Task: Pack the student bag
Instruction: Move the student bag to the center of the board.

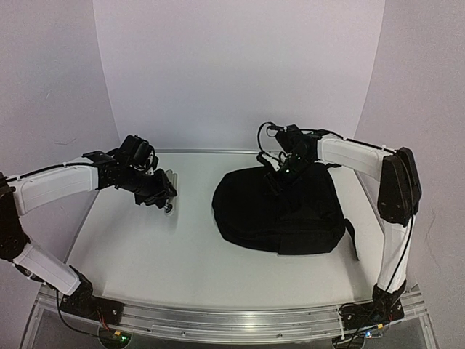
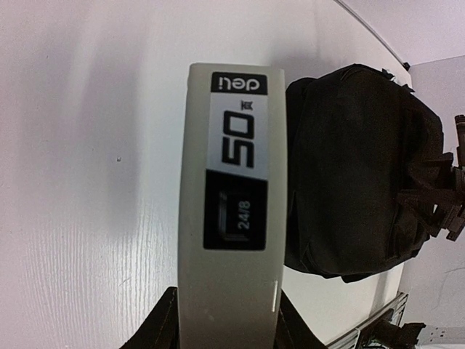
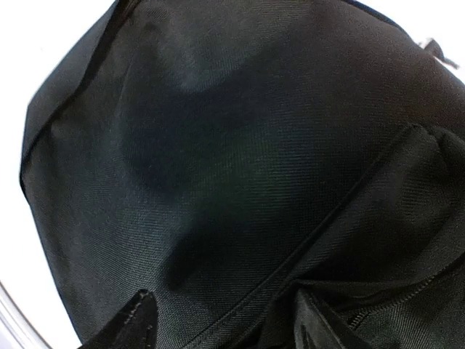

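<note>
The left arm reaches low over the white table (image 1: 145, 247), elbow bent, its left gripper (image 1: 164, 195) clamped on a grey stapler (image 2: 232, 182). The right arm arcs inward from its base, wrist angled down. Its right gripper (image 1: 285, 173) hangs over the far edge of the student bag (image 1: 280, 214), jaws spread wide. The bag lies flat, right of centre.

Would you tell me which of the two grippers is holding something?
The left gripper: it clamps a grey stapler, while the right gripper stands open over the bag, holding nothing.
</note>
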You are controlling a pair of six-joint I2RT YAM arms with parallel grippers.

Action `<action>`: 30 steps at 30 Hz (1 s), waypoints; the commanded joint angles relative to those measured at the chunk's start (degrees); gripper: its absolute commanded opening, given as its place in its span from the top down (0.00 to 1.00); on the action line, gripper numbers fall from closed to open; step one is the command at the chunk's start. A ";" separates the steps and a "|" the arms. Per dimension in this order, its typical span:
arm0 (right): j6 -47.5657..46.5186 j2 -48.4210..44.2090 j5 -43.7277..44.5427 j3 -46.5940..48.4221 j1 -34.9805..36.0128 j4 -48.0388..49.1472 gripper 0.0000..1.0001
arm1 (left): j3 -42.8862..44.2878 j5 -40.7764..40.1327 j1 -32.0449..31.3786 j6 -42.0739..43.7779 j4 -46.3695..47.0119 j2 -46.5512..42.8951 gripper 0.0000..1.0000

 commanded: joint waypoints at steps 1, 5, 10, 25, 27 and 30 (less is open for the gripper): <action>5.60 1.70 -6.85 0.55 0.31 -1.23 0.49 | 1.10 -1.24 -0.22 0.71 3.84 -4.68 1.00; 4.47 1.88 -6.84 0.28 2.95 -0.38 0.97 | 0.98 -1.49 -0.22 0.87 3.76 -4.87 1.00; 0.57 1.15 -5.46 -0.94 11.35 -0.38 1.00 | 0.95 -1.41 -0.24 0.63 4.21 -4.67 1.00; 14.75 5.04 0.05 11.28 14.84 3.29 1.00 | -0.50 0.96 -0.13 -2.00 8.58 -4.73 1.00; 19.83 5.72 -1.77 11.61 14.95 7.23 1.00 | -0.17 0.77 -0.12 -2.22 8.39 -4.75 1.00; 26.93 6.56 -2.14 10.43 15.93 14.30 1.00 | 0.33 -0.01 -0.02 -2.52 7.67 -5.12 1.00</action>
